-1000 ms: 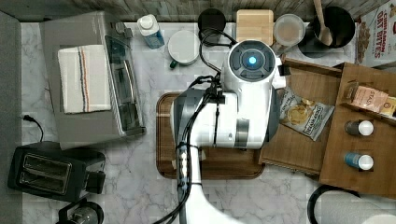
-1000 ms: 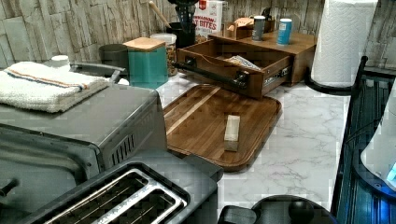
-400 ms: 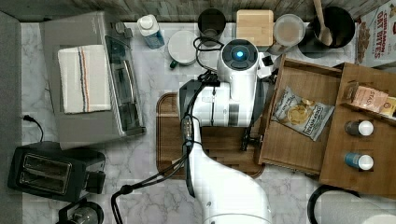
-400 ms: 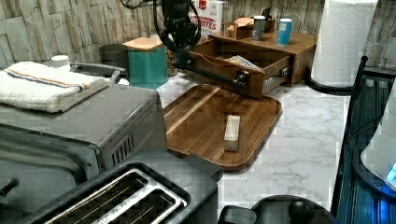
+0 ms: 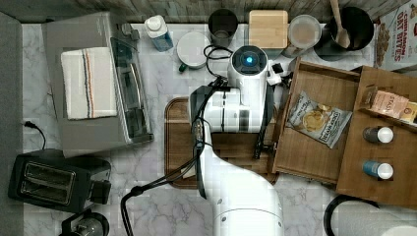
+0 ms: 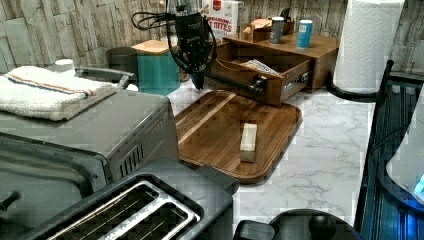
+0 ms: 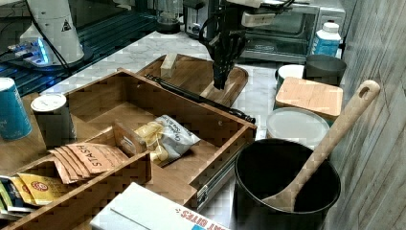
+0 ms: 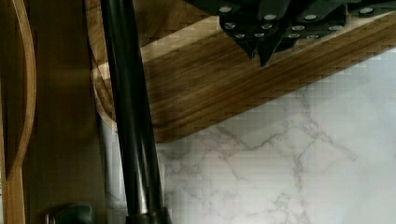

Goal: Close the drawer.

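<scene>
Drawer [image 5: 319, 123] stands pulled out of cabinet [image 5: 388, 142] at the top view's right, chip bag [image 5: 317, 118] inside; black handle [image 8: 133, 116] runs along its front. Gripper [image 7: 219, 85] hangs just outside that front, near the handle's far end, above the board's [image 6: 225, 130] corner; fingers closed together, holding nothing.

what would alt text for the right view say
An open wooden drawer holding a chip bag fills the foreground, and the robot gripper hangs just beyond its black handle, above a cutting board. A black pot with a wooden spoon stands at the right view's right.
</scene>
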Controlling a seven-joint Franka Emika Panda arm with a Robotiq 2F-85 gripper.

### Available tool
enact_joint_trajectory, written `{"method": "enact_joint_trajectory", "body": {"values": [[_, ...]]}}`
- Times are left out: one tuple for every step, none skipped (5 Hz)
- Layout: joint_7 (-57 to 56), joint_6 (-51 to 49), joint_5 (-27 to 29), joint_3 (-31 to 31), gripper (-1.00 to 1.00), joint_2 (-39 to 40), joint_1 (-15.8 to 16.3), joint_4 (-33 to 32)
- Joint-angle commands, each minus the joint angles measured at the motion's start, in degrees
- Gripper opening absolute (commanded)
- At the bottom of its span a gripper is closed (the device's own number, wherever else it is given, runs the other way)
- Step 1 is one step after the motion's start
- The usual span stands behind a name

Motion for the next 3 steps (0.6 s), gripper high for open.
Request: {"method": "enact_joint_trajectory", "body": {"values": [[-6.52, 4.95, -0.18, -0.36, -1.00, 2.21, -2.75, 5.87], [-8.32, 2.74, 1.40, 0.43, -1.00, 1.71, -3.40, 5.25], [-8.94, 4.68, 1.48, -0.17, -1.00, 0.63, -3.21, 2.96]]}}
